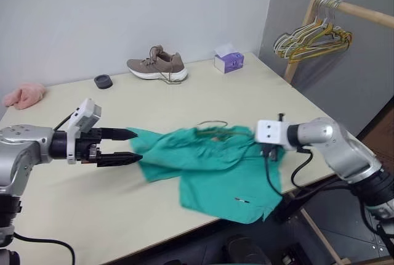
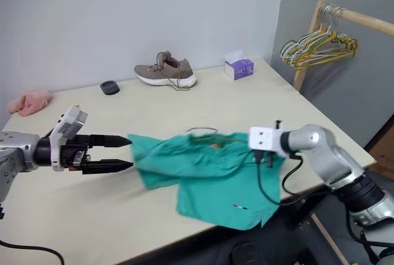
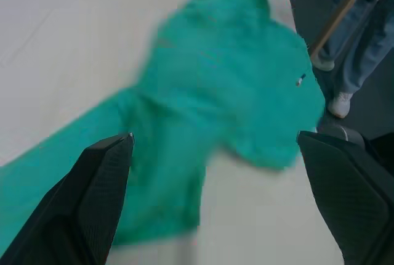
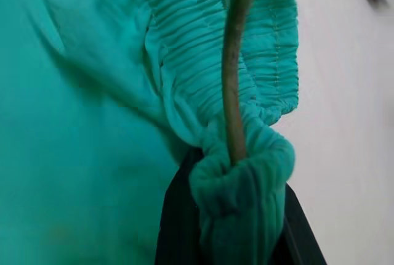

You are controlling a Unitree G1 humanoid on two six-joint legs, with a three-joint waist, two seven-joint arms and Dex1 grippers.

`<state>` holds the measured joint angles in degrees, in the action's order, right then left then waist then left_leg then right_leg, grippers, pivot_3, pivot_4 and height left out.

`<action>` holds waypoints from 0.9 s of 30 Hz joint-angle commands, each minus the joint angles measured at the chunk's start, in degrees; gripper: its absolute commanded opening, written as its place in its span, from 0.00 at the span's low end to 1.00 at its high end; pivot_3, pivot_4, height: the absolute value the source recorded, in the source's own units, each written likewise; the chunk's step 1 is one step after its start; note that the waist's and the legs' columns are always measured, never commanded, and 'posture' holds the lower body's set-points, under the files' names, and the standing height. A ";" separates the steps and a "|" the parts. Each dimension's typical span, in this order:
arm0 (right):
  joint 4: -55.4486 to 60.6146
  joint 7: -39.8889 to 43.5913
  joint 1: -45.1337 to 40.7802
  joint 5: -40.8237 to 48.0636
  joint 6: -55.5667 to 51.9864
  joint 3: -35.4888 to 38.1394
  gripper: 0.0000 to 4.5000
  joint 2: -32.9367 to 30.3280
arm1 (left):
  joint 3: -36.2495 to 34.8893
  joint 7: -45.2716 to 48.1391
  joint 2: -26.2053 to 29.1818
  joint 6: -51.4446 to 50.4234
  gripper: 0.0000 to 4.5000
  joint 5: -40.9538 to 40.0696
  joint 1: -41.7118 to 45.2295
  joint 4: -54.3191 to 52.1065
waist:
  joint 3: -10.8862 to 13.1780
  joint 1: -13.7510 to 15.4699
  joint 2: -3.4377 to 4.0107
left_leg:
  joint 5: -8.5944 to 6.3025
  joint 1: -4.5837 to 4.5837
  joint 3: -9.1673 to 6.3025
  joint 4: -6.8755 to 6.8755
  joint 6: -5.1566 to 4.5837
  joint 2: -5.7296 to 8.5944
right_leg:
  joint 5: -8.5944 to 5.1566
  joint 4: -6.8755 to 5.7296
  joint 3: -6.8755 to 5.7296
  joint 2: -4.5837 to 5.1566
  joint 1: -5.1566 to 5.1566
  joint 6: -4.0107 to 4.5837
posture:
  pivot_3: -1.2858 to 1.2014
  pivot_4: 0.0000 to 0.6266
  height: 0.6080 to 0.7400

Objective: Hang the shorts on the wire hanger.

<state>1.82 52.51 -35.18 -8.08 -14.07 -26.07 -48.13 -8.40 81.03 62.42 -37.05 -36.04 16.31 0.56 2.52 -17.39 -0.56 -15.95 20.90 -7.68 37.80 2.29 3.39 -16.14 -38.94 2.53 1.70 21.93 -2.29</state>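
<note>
We see the shorts [image 1: 209, 166] spread across the near half of the tabletop [image 1: 258, 86], with one leg draped over the near edge toward the right corner. The left end effector [image 1: 126, 146] hovers just beside the shorts' left end, its two black fingers spread wide and gripping nothing; in the left wrist view the fabric lies between and beyond the fingertips [image 3: 101, 179].

The right end effector [image 4: 231, 216] sits at the right end of the shorts, closed tight on a bunched fold of the gathered waistband together with the wire hanger [image 4: 235, 61], whose thin wire runs into the pinched fabric. A loop of the same wire shows above the waistband in the head view.

Along the far edge rest a shoe [image 1: 157, 65], a tissue box [image 1: 229, 60], a small dark disc [image 1: 103, 81] and a pink cloth [image 1: 24, 95].
</note>
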 commanded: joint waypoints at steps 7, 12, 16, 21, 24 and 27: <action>-1.68 4.49 -2.82 0.84 4.23 3.25 0.00 5.33 | -1.31 -2.76 -2.91 0.54 0.99 -1.16 2.81 -5.42 | 0.01 -0.24 0.02 | 0.00 -0.01 -0.01 0.00 0.00 -0.06 | 0.07 -0.04 0.01 -0.04 -0.03 0.16 | 0.39 0.00 1.00; 5.67 9.45 1.56 11.26 -16.60 8.53 0.00 5.81 | -2.90 -5.71 -4.11 1.54 0.99 -0.45 3.67 -2.73 | 0.00 0.03 0.00 | 0.00 -0.02 -0.09 0.05 0.00 -0.06 | 0.08 -0.02 -0.02 -0.04 -0.11 0.17 | 0.38 0.00 1.00; 8.29 7.85 4.40 16.72 -31.70 13.83 0.00 5.35 | -3.54 -6.36 -4.51 0.21 0.99 -1.90 4.71 -2.67 | 0.00 0.07 0.00 | 0.00 -0.02 -0.08 0.07 0.00 -0.05 | 0.06 -0.02 0.00 -0.03 -0.12 0.15 | 0.38 0.00 1.00; 10.84 1.54 7.59 22.49 -48.34 22.90 0.00 7.90 | -1.81 -8.13 -7.59 -3.28 0.99 -5.15 7.07 -6.08 | 0.00 0.10 0.00 | 0.00 -0.01 -0.08 0.06 0.00 -0.04 | 0.00 0.00 0.00 -0.03 -0.13 0.04 | 0.37 0.00 1.00; 12.36 -3.95 10.05 24.37 -56.21 30.38 0.00 10.23 | 0.19 -9.26 -10.66 -6.21 0.99 -7.96 9.12 -10.35 | -0.01 0.01 0.00 | 0.00 -0.01 -0.08 0.06 0.00 -0.04 | -0.01 -0.01 0.00 -0.03 -0.12 0.03 | 0.37 0.00 1.00; 14.56 -9.46 12.79 24.66 -61.58 38.20 0.00 11.88 | 3.28 -10.93 -14.84 -7.88 0.99 -9.34 12.20 -13.58 | -0.01 0.14 -0.01 | 0.00 0.01 -0.07 0.08 -0.01 -0.02 | -0.01 0.00 0.01 -0.02 -0.15 0.02 | 0.36 0.00 1.00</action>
<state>13.48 46.16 -22.57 15.95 -73.00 6.47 -36.06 -6.05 71.19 48.66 -44.14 -43.59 26.24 -10.43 2.51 -17.25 -0.56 -15.96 20.90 -7.72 37.90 2.27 3.39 -16.16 -38.94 2.58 1.69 21.76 -2.28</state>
